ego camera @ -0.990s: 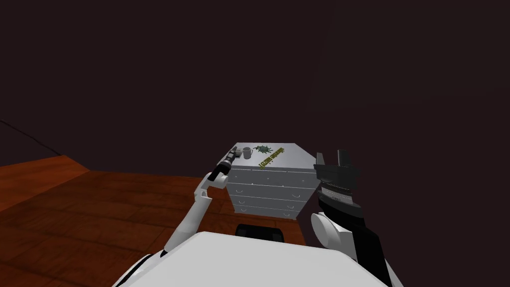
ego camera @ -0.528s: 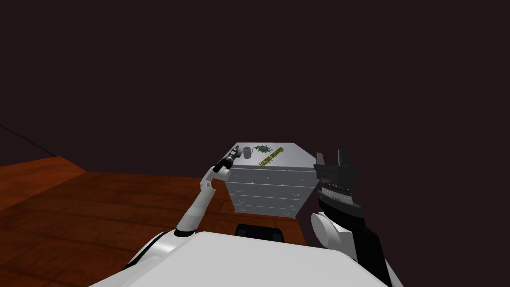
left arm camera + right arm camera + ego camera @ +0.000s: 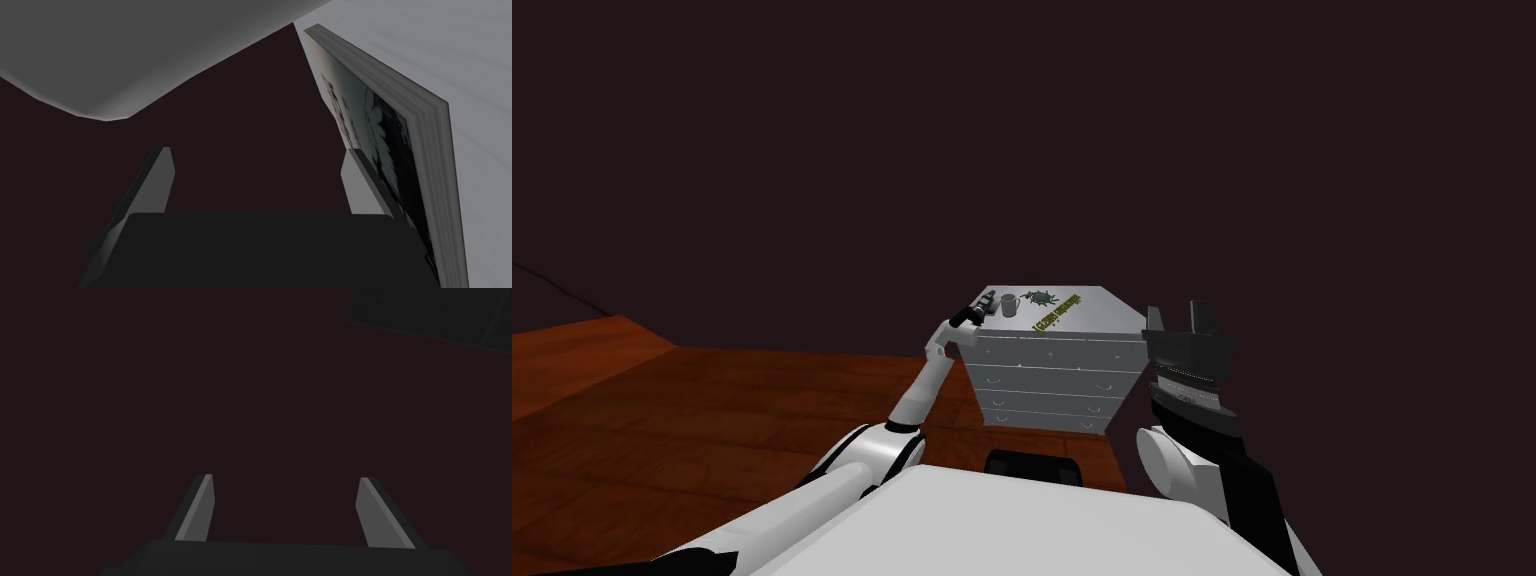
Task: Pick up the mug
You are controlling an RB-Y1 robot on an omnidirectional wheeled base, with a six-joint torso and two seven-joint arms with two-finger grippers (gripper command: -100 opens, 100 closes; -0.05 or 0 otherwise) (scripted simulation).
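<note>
The left arm has stretched further out, so the left gripper (image 3: 257, 152) now sits just left of the mug (image 3: 1009, 306), its fingers spread wide and holding nothing; the grasp looks not yet made. The grey mug stands upright at the left end of the pale dresser (image 3: 1042, 385) top, with a book (image 3: 1057, 314) to its left. The right gripper (image 3: 1177, 320) hangs open and empty at near right. Around lie a reddish wood floor (image 3: 662, 420) and a dark wall

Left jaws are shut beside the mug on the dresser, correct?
Not shut: in the left wrist view the left gripper has its jaws open. The rest holds: it is beside the mug on the dresser.
</note>
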